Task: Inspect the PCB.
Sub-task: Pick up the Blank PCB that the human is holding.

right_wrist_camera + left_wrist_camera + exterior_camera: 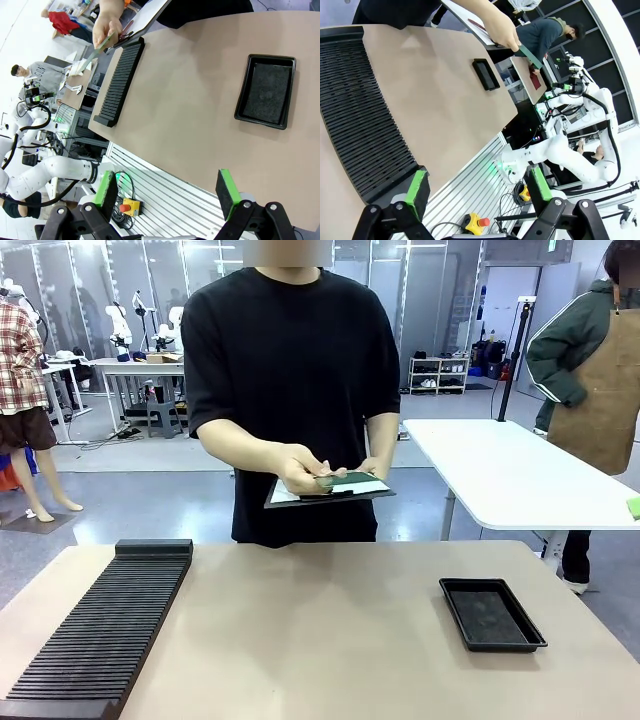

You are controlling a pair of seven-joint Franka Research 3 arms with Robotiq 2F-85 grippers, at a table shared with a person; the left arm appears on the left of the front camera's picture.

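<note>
A person standing at the far side of the table holds the green PCB (350,479) in one hand (300,470) just above a clipboard (330,495) with white paper. The left wrist view shows the PCB (528,55) edge-on under that hand, and the right wrist view shows the PCB (98,50) the same way. My left gripper (479,187) hangs open off the table's near edge with nothing between its green pads. My right gripper (169,190) is open too, high over the near edge, a good way from the black tray (266,90).
A long black slotted rack (105,620) lies along the table's left side. The shallow black tray (492,613) sits at the right. A white table (520,475) and another person stand behind at the right.
</note>
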